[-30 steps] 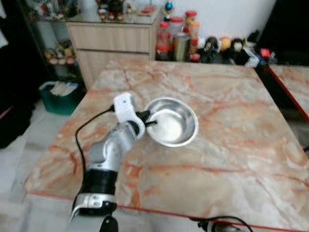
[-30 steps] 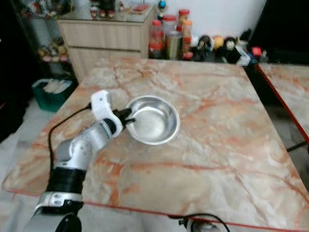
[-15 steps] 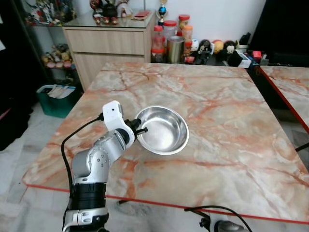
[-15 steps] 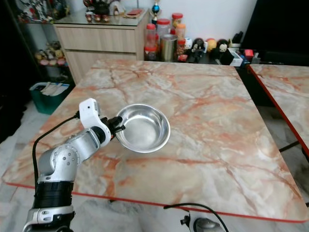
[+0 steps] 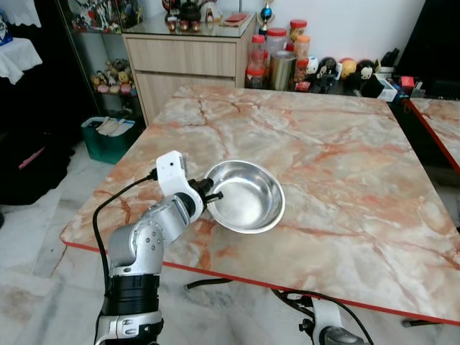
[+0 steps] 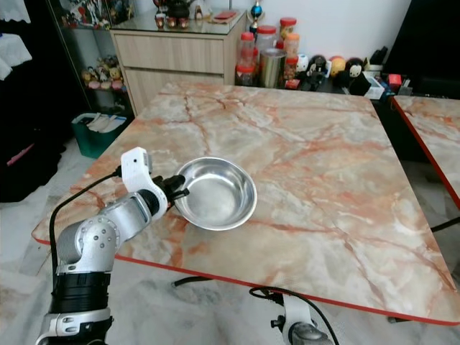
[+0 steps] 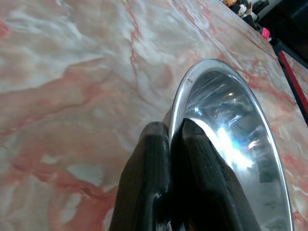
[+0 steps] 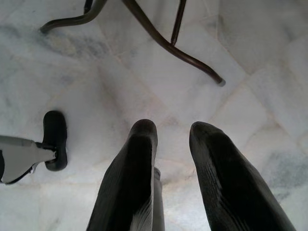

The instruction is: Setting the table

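Since half a second ago the head camera has pulled back and swung a little, so the near red-trimmed edge of the square orange-veined marble table (image 5: 345, 180) and more of the pale tiled floor (image 5: 43, 237) now show, while the shallow round stainless-steel bowl (image 5: 246, 197) sits in much the same spot relative to the arm. The left gripper (image 7: 169, 132) is clenched on the bowl's near-left rim, one black finger outside the wall and one inside, holding the bowl over the table's near-left part, slightly tilted. The right gripper (image 8: 172, 130) hangs low by the floor with its fingers parted around nothing, above dark curved metal table legs (image 8: 163, 41). Beyond the table stand a wooden drawer cabinet (image 5: 190, 61) and a cluster of jars and figurines (image 5: 316, 65).
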Controlling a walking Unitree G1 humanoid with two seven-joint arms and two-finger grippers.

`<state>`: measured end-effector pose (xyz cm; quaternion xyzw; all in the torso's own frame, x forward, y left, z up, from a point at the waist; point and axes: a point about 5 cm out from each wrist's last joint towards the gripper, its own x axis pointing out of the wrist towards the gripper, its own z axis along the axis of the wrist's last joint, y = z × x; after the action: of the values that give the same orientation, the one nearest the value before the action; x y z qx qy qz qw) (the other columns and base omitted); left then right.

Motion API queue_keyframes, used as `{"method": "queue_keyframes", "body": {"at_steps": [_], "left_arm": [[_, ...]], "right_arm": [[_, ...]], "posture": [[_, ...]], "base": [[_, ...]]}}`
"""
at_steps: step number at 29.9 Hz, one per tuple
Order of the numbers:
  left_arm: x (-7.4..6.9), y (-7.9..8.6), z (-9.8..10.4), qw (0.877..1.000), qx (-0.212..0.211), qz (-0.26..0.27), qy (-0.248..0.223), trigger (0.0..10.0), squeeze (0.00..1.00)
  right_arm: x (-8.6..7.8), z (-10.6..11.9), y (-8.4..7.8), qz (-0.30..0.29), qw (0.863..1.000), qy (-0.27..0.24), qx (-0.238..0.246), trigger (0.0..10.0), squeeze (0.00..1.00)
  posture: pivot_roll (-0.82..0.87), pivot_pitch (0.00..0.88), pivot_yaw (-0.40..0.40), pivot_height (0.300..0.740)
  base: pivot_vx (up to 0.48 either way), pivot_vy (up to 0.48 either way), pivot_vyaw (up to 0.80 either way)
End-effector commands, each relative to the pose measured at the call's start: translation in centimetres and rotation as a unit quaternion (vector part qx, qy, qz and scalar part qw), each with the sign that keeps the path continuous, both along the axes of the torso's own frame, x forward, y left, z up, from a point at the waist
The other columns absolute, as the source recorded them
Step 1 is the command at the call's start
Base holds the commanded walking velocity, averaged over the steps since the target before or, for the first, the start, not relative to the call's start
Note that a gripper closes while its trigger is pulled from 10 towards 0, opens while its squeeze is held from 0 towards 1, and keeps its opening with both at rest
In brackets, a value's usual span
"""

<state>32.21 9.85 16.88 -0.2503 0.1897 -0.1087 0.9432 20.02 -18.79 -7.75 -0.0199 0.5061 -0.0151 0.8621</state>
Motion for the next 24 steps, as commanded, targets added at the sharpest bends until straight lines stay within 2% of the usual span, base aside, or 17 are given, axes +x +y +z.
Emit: {"method": "queue_keyframes", "body": {"at_steps": [1,3,5,6,9,12,15,17,24], "left_arm": [[0.3,-0.2,1.2,1.0,-0.006,0.003,-0.03,10.0,0.0],[0.2,-0.2,1.2,1.0,-0.006,0.003,-0.03,10.0,0.0],[0.6,-0.2,1.2,0.999,0.01,0.004,-0.044,10.0,0.0],[0.6,-0.1,1.2,0.999,0.015,0.004,-0.051,10.0,0.0],[0.7,0.6,0.9,0.998,0.021,0.011,-0.057,10.0,0.0],[0.7,1.3,0.7,0.998,0.025,0.022,-0.059,10.0,0.0],[0.8,1.5,0.6,0.997,0.029,0.025,-0.06,10.0,0.0],[0.8,2.0,0.3,0.996,0.052,0.027,-0.064,10.0,0.0],[0.6,2.4,-0.4,0.995,0.069,0.027,-0.064,10.0,0.0]], "right_arm": [[0.4,0.2,0.0,-0.009,1.0,-0.02,0.001,10.0,0.0],[0.4,0.2,0.0,-0.01,1.0,-0.02,0.001,10.0,0.0],[1.4,0.9,-0.1,0.001,0.996,-0.086,-0.022,10.0,0.0],[1.7,1.2,-0.1,0.011,0.994,-0.103,-0.028,10.0,0.0],[2.3,1.8,0.1,0.051,0.988,-0.14,-0.04,10.0,0.0],[2.7,2.1,0.3,0.053,0.984,-0.169,-0.03,10.0,0.0],[2.8,2.3,0.3,0.05,0.982,-0.18,-0.024,10.0,0.0],[2.8,2.4,0.4,0.054,0.981,-0.187,-0.02,10.0,0.0],[2.2,1.7,0.3,0.048,0.989,-0.141,-0.018,10.0,0.0]], "posture": [[0.08,0.0,-0.007,0.728],[0.08,0.0,-0.007,0.728],[0.08,0.0,-0.003,0.728],[0.08,0.0,-0.003,0.728],[0.08,0.0,-0.002,0.728],[0.08,0.0,-0.002,0.728],[0.08,0.0,-0.002,0.728],[0.08,0.0,-0.001,0.728],[0.08,0.0,0.0,0.728]], "base": [[0.0,0.0,0.0],[0.0,0.0,0.0],[0.0,0.0,0.0],[0.0,0.0,0.0],[0.0,0.0,0.0],[0.0,0.0,0.0],[0.0,0.0,0.0],[0.0,0.0,0.0],[0.0,0.0,0.0]]}}
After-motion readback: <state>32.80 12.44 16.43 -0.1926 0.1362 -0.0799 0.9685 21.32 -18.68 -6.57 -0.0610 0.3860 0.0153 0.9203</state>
